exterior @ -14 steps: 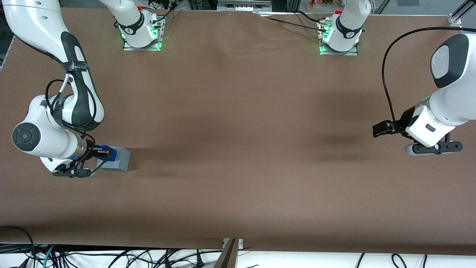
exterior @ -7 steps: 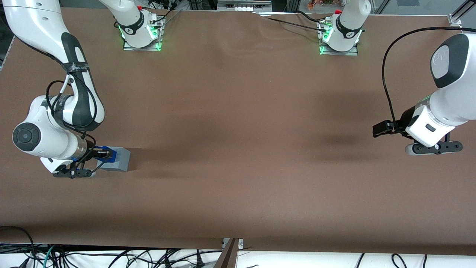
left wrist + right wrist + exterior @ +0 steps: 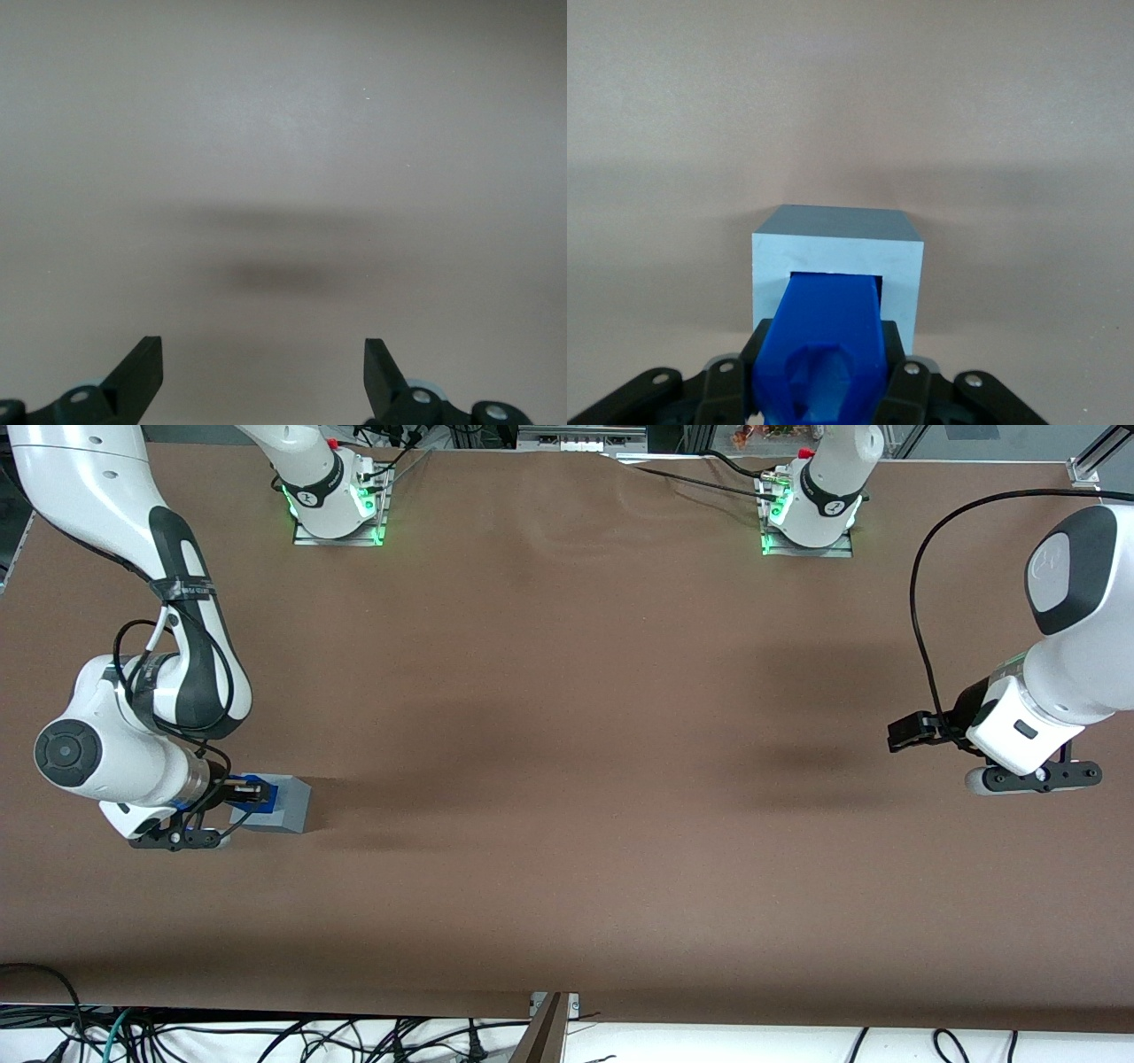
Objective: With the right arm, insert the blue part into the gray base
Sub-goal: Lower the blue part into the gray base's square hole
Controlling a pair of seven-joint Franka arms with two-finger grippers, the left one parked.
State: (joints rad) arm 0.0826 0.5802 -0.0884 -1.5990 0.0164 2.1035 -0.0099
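Item: blue part (image 3: 824, 341), a bright-blue plastic block with a hole in the face turned toward the wrist camera, clamped between the fingers of the right arm's gripper (image 3: 244, 789), which are closed on its sides. Item: gray base (image 3: 837, 270), a light-gray cube with a square recess in its top, standing on the brown table (image 3: 576, 779) toward the working arm's end, well apart from anything but the blue part and the gripper. Governing relation: in the right wrist view the blue part's leading end sits at the mouth of the recess and appears to have just entered it, its long axis running from the gripper straight into the opening, with narrow strips of gray rim visible on either side and along the top edge of the recess; how deep it has gone cannot be told. In the front view the blue part (image 3: 251, 788) lies over the gray base (image 3: 282, 804) with the gripper directly upon it. Pose: the right arm (image 3: 133, 717) is folded at the elbow, the wrist close above the base and the gripper pointing down at its top. Assessment: insertion looks under way but not seated; the remaining move would be a straight push along the part's axis, where any tilt could jam a corner against the rim.
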